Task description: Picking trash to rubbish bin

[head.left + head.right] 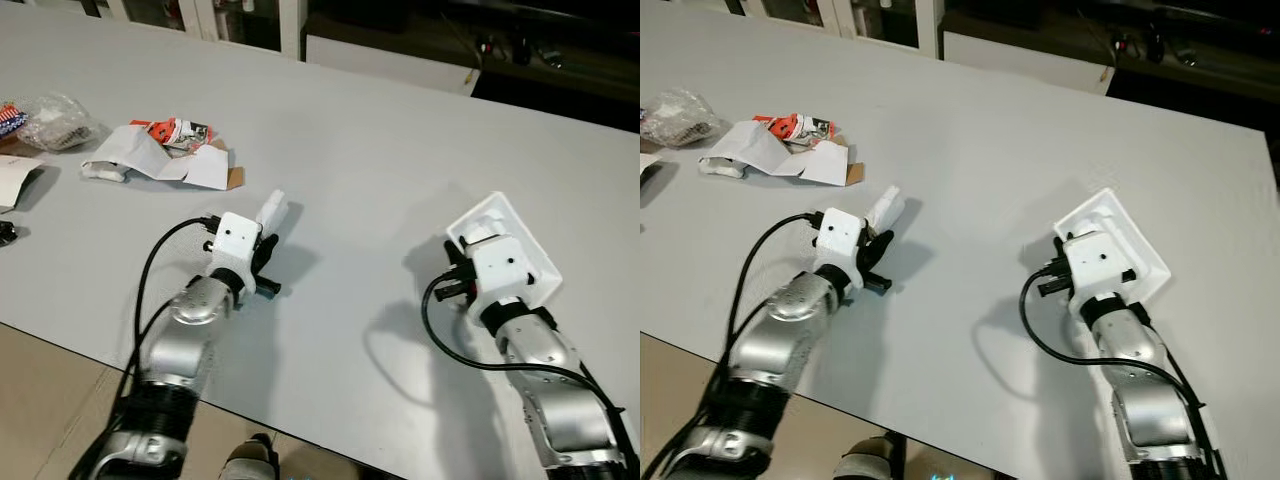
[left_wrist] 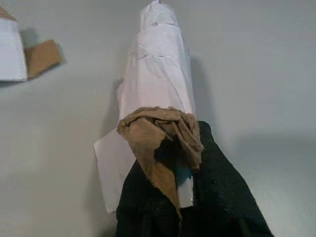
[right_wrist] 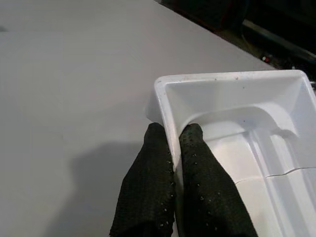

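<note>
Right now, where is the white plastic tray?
The white plastic tray is held just above the grey table on the robot's right, its near wall pinched by the right gripper, well apart from the torn wrappers at far left.

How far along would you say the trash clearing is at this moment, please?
Nothing looks binned yet. In hand: the left gripper is shut on a white wrapper with brown paper, and the right gripper pinches the wall of a white plastic tray. Left on the grey table: torn white packaging and a clear plastic bag.
</note>
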Controlling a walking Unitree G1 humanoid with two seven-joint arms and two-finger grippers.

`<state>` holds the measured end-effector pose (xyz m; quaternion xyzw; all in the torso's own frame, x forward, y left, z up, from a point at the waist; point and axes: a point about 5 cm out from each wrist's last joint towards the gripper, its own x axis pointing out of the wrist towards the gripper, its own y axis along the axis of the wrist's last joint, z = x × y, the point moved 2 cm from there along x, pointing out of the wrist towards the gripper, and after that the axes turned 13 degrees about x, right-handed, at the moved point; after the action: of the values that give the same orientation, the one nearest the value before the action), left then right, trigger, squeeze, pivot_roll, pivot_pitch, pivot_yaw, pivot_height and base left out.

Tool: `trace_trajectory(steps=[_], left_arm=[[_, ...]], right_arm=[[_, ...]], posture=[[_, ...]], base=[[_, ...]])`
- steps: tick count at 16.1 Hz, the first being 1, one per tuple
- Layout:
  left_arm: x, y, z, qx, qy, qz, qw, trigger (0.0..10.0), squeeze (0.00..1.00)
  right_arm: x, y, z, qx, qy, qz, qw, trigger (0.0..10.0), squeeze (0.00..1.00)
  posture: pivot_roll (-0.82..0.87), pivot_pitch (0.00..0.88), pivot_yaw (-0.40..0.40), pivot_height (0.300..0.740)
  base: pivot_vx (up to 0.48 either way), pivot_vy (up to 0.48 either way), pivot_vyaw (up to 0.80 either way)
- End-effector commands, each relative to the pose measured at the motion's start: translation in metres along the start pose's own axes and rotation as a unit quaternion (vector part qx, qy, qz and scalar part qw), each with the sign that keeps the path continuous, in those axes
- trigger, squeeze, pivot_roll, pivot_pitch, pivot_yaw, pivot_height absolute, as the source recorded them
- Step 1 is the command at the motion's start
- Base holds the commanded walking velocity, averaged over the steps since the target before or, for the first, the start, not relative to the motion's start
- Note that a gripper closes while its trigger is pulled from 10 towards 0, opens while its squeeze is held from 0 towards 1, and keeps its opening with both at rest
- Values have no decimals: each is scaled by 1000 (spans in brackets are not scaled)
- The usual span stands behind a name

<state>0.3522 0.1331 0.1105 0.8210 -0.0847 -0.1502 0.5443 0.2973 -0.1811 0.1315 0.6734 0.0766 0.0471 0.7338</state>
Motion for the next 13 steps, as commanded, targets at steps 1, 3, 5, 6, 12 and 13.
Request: trace_trajectory(steps=[1,3,5,6,12,13], left_arm=[[-1,-17,6,3,13,-27,1000,0,0],[4,5,3,13,40,30,999,0,0],[10,29,3,24,55,80,995,0,0],[12,35,6,22,52,92,994,0,0],[15,73,4,74,80,162,981,0,0],[16,78,2,83,88,172,978,0,0]], right_arm=[[-6,5,9,-5,-11,8,1000,10000,0],[-7,6,12,-7,-18,12,1000,10000,0],[-9,8,13,-4,-30,18,999,10000,0],[-11,7,13,-3,-35,17,999,10000,0],[-19,5,15,3,-68,22,997,10000,0],[-20,5,15,3,-73,23,997,10000,0]], posture=[[235,120,-73,740],[211,103,-79,740],[202,96,-81,740],[196,92,-81,740],[162,69,-66,740],[162,69,-66,740]], base=[[0,0,0],[0,0,0],[0,0,0],[0,0,0],[0,0,0],[0,0,0]])
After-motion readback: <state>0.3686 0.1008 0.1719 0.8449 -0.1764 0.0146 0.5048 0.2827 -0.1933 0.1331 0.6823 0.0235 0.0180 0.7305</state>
